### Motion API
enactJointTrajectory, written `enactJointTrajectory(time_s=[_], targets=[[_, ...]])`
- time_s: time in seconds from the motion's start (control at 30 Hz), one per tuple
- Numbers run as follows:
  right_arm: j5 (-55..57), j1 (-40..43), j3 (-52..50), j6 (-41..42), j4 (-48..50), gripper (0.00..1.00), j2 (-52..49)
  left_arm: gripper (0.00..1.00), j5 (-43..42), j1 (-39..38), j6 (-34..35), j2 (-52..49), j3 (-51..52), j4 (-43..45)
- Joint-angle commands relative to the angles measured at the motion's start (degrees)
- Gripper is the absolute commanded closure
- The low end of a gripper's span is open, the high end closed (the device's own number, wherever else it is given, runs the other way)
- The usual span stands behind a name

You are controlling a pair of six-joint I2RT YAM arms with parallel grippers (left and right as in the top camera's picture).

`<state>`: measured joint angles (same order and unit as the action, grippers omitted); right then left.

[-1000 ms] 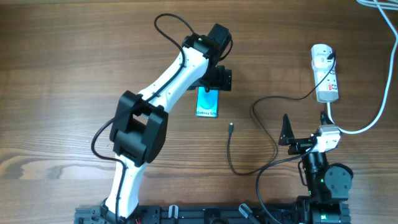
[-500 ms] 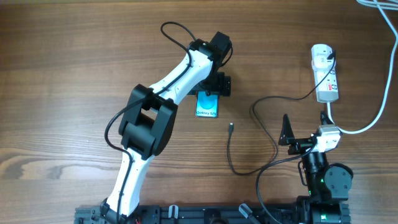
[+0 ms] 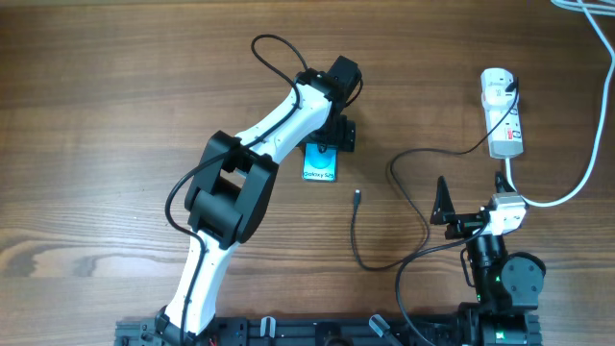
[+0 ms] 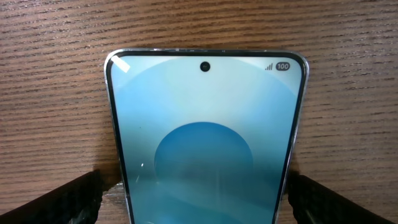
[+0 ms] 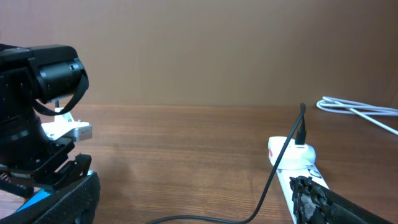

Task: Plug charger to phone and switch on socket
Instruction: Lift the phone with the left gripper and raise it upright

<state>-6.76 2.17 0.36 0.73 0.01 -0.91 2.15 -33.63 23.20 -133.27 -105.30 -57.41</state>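
Note:
The phone (image 3: pixel 320 167) lies flat on the wood table with its cyan screen up. My left gripper (image 3: pixel 332 135) is open and set over the phone's far end. In the left wrist view its fingers (image 4: pixel 202 208) straddle the phone (image 4: pixel 205 124), one at each long edge, with a small gap on the left. The charger's thin black cable (image 3: pixel 357 240) loops over the table. Its metal-tipped connector (image 3: pixel 356 197) lies free, right of the phone. Its plug sits in the white socket (image 3: pixel 504 115) at the far right. My right gripper (image 3: pixel 444 207) is open and empty, near the front.
A white lead (image 3: pixel 577 183) runs from the socket towards the right edge and the back. In the right wrist view the socket (image 5: pixel 298 163) is at the right, the black cable (image 5: pixel 273 180) crosses the middle, and the left arm (image 5: pixel 37 124) is at the left.
The left arm's elbow has swung right and forward, and its gripper has settled over the phone's far end. The right arm, cable and socket have not moved.

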Motion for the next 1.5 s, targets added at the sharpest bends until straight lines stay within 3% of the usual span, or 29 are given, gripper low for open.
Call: enactJointTrajectory(time_s=[0.0,0.27,0.33,0.47,0.57,0.9,1.07,1.3,1.47], targets=[[0.98,-0.35,-0.07,-0.70,0.31,0.00,0.26,0.00,1.99,0.35,-0.46,-1.53,1.81,-0.20],[0.98,-0.35,-0.07,-0.72,0.31,0.00,0.26,0.01,2.01,0.35,-0.48,-1.53,1.81,-0.90],[0.98,-0.35,-0.07,-0.74,0.31,0.00,0.26,0.12,2.01,0.35,-0.46,-1.53,1.81,-0.92],[0.98,-0.35,-0.07,-0.72,0.31,0.00,0.26,0.10,2.01,0.35,-0.46,-1.53,1.81,-1.51],[0.98,-0.35,-0.07,-0.72,0.31,0.00,0.26,0.25,2.01,0.35,-0.46,-1.53,1.81,-1.49],[0.98,-0.35,-0.07,-0.72,0.31,0.00,0.26,0.28,1.75,0.37,-0.24,-0.94,1.79,-1.79],[0.98,-0.35,-0.07,-0.72,0.31,0.00,0.26,0.28,0.61,0.37,-0.24,4.00,1.79,-2.69],[0.98,-0.35,-0.07,-0.72,0.31,0.00,0.26,0.31,-8.11,0.81,-0.22,13.07,1.79,-5.44],[0.98,-0.35,-0.07,-0.70,0.31,0.00,0.26,0.32,-28.20,4.94,1.49,18.82,1.79,-5.92]])
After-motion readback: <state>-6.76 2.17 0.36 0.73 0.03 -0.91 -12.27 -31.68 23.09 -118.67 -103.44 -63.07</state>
